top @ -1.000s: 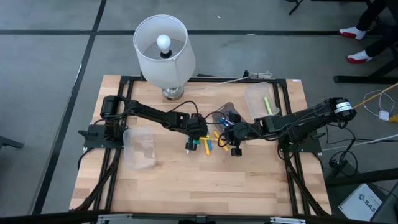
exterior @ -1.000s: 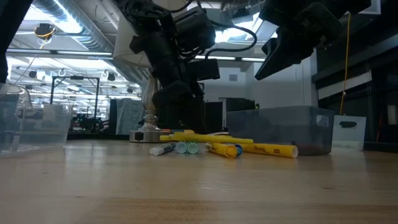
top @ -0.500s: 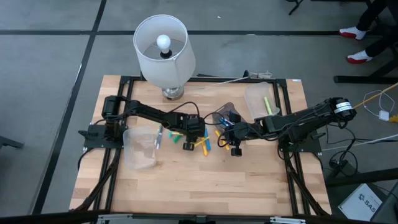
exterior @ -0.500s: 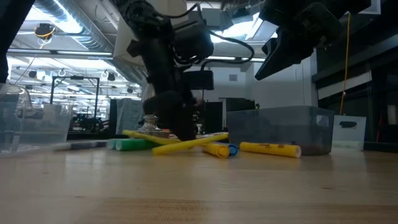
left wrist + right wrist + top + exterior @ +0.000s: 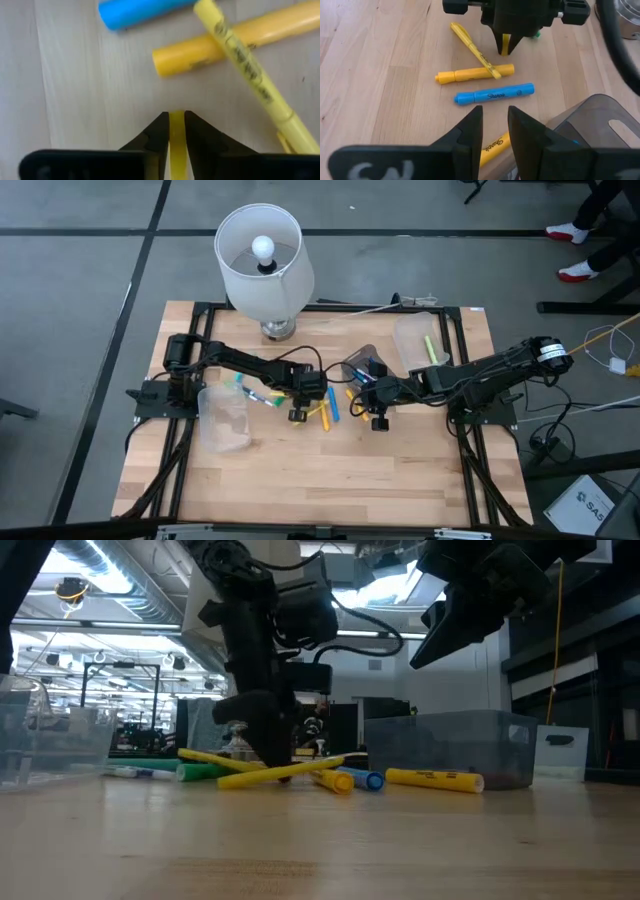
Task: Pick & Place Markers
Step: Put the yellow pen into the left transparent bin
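Observation:
Several markers lie in a loose heap at mid-table: yellow ones [image 5: 475, 74], a blue one [image 5: 494, 94] and green ones [image 5: 240, 384] farther left. My left gripper [image 5: 297, 412] stands over the heap, pointing steeply down and shut on a yellow marker [image 5: 300, 769]. My right gripper [image 5: 495, 122] hovers above the heap's right side. Its fingers are a little apart with nothing between them. My left gripper pinches a yellow marker [image 5: 176, 131] between its two fingers, near its one end, with the marker running back between them. The marker sits tilted: its one end [image 5: 225, 780] is down on the table, the other [image 5: 338, 759] raised over the neighbouring markers.
A clear bin [image 5: 225, 418] stands left of the heap. Another clear bin [image 5: 418, 340], with a yellow-green marker inside, is at the far right. A smoky grey bin [image 5: 592, 125] stands close by my right gripper. A white lamp [image 5: 262, 255] stands at the table's far edge.
My left gripper has tipped more steeply down and edged toward the table's left. Green markers and a thin pale one have slid left toward the clear bin. The yellow marker that lay flat is now tilted, one end raised.

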